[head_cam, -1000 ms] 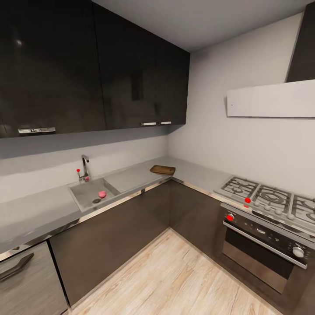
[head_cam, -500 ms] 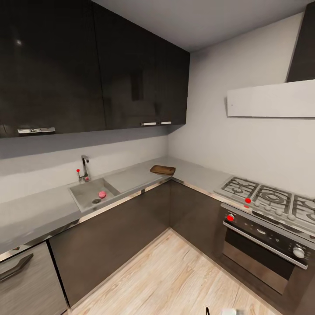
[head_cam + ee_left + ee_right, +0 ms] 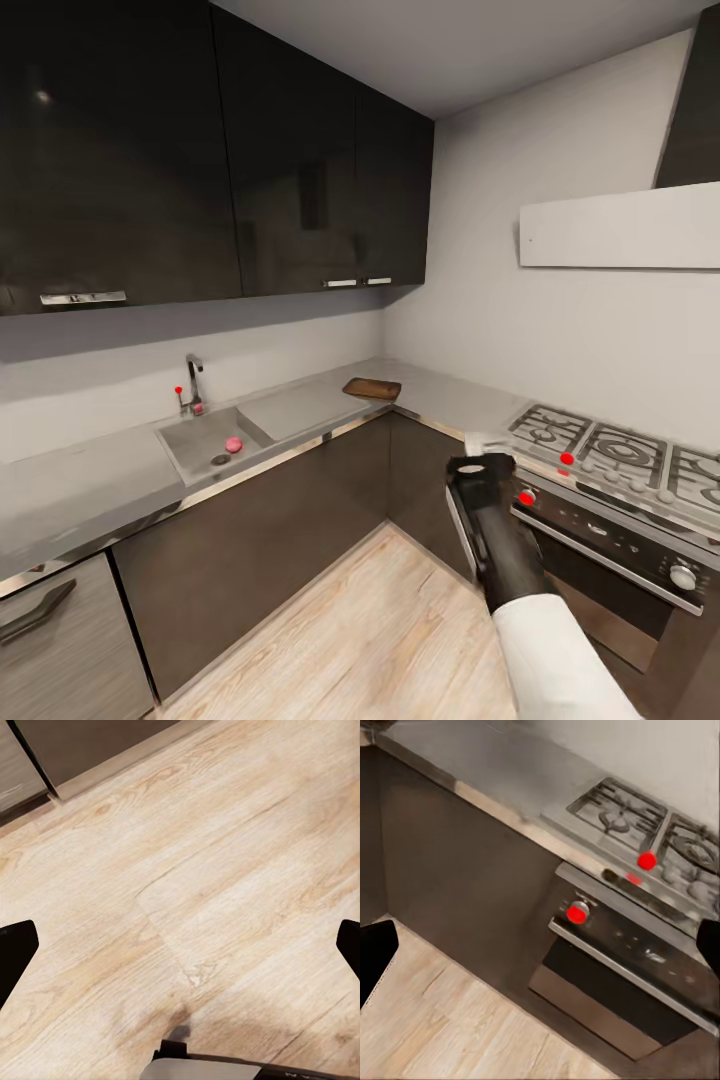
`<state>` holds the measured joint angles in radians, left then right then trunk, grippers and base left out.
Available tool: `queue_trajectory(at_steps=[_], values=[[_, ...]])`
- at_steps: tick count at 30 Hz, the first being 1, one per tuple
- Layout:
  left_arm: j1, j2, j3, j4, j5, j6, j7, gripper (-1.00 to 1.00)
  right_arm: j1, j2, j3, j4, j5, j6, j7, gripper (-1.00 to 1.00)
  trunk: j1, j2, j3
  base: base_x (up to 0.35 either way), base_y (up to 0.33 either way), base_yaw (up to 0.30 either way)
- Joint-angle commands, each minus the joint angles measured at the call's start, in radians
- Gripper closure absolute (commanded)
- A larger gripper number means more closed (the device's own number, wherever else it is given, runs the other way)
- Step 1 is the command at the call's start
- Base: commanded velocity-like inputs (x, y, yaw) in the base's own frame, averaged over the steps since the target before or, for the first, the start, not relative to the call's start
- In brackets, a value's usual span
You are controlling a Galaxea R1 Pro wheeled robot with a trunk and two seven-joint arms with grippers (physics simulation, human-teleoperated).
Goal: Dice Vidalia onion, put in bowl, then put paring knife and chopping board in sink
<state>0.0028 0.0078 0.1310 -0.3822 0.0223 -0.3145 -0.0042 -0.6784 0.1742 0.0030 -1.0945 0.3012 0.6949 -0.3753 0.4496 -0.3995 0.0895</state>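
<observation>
L-shaped kitchen with a grey countertop [image 3: 90,480] and wood floor [image 3: 210,870]. The Vidalia onion [image 3: 233,444] sits in the sink [image 3: 190,450] around 9 o'clock, with the chopping board [image 3: 372,388] further along at the corner. The right gripper [image 3: 480,467] is raised near the stove [image 3: 610,450], fingers apparently spread wide; the left gripper [image 3: 180,945] is also wide open over the floor.

Non-task kitchen fixtures

Dark glossy wall cabinets [image 3: 215,150] w/ chrome handles run along upper left. Gas hob [image 3: 610,455] at right, steel grates, red knobs; oven [image 3: 600,570] just below w/ bar handle. White hood panel [image 3: 620,228] above hob. Light wood-plank floor [image 3: 187,892].
</observation>
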Motion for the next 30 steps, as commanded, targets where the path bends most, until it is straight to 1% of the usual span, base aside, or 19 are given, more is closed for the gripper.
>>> queue_trajectory(at_steps=[1,2,3,4,5,6,8,9,10,11,12,13,14,15,17,18,21,24,30], values=[[0.000,0.000,0.001,-0.001,0.003,-0.002,0.000,-1.00,-0.070,0.000,0.000,0.002,0.007,0.052,-0.003,-1.00,0.000,0.000,0.000,0.000,0.000,0.000],[0.000,0.000,0.001,0.000,0.002,-0.002,0.000,-1.00,-0.142,0.000,0.000,0.008,0.009,0.095,-0.005,-1.00,0.000,0.000,0.000,0.000,0.000,0.000],[0.000,0.000,0.001,0.000,0.002,-0.002,0.000,-1.00,-0.179,0.000,0.000,0.014,0.010,0.116,-0.005,-1.00,0.000,0.000,0.000,0.000,0.000,0.000],[0.000,0.000,0.001,0.000,0.003,-0.002,0.000,-1.00,-0.303,0.000,0.000,0.057,0.012,0.171,-0.006,-1.00,0.000,0.000,0.000,0.000,0.000,0.000],[0.000,0.000,0.001,0.000,0.002,-0.002,0.000,-1.00,-0.379,0.000,-0.001,0.098,0.012,0.196,-0.006,-1.00,0.000,0.000,0.000,0.000,0.000,0.000],[0.000,0.000,0.001,0.000,0.002,-0.002,0.000,-1.00,-0.458,0.000,-0.002,0.156,0.013,0.211,-0.007,-1.00,0.000,0.000,0.000,0.000,0.000,0.000],[0.000,0.000,0.001,0.001,0.003,-0.002,0.000,-1.00,-0.617,0.000,-0.005,0.309,0.014,0.224,-0.007,-1.00,0.000,0.000,0.000,0.000,0.000,0.000],[0.000,0.000,0.001,0.002,0.003,-0.002,0.000,-1.00,-0.655,0.000,-0.005,0.350,0.013,0.225,-0.007,-1.00,0.000,0.000,0.000,0.000,0.000,0.000],[0.000,0.000,0.001,0.012,0.004,-0.001,0.000,-1.00,-0.756,-0.005,-0.008,0.464,0.011,0.220,-0.007,-1.00,0.000,0.000,0.000,0.000,0.000,0.000],[0.000,0.000,0.001,0.016,0.003,-0.001,0.000,-1.00,-0.784,-0.016,-0.009,0.497,0.010,0.216,-0.007,-1.00,0.000,0.000,0.000,0.000,0.000,0.000],[0.000,0.002,0.001,0.040,0.003,0.000,0.002,-1.00,-0.848,-0.051,-0.020,0.571,0.002,0.198,-0.006,-1.00,0.000,0.000,0.000,0.000,0.000,0.000],[0.000,0.003,0.000,0.050,0.003,0.000,0.003,-1.00,-0.862,-0.062,-0.026,0.587,-0.004,0.192,-0.005,-1.00,0.000,0.000,0.000,0.000,0.000,0.000],[0.000,0.008,0.000,0.073,0.003,0.001,0.004,-1.00,-0.883,-0.079,-0.043,0.612,-0.022,0.184,-0.004,-1.00,0.000,0.000,0.000,0.000,0.000,0.000],[0.000,0.011,0.000,0.086,0.002,0.001,0.005,-1.00,-0.890,-0.085,-0.053,0.622,-0.033,0.181,-0.004,-1.00,0.000,0.000,0.000,0.000,0.000,0.000],[0.000,0.030,0.003,0.155,0.002,0.001,0.006,-1.00,-0.909,-0.100,-0.084,0.649,-0.088,0.176,-0.002,-1.00,0.000,0.000,0.000,0.011,0.000,0.000],[0.000,0.039,0.004,0.177,0.002,0.002,0.007,-1.00,-0.913,-0.102,-0.089,0.653,-0.101,0.177,-0.002,-1.00,0.000,0.000,0.000,0.073,0.000,0.000],[0.000,0.053,0.006,0.208,0.004,0.004,0.007,-1.00,-0.917,-0.097,-0.094,0.663,-0.117,0.179,-0.002,-1.00,0.000,0.000,0.000,0.182,0.000,0.000],[0.000,0.058,0.006,0.220,0.005,0.006,0.007,-1.00,-0.918,-0.089,-0.095,0.673,-0.121,0.180,-0.001,-1.00,0.000,0.000,0.000,0.266,-0.006,0.000],[0.000,0.061,0.007,0.239,0.005,0.008,0.007,-1.00,-0.918,-0.084,-0.096,0.762,-0.125,0.179,0.019,-1.00,0.000,0.000,0.000,0.308,-0.067,0.000]])
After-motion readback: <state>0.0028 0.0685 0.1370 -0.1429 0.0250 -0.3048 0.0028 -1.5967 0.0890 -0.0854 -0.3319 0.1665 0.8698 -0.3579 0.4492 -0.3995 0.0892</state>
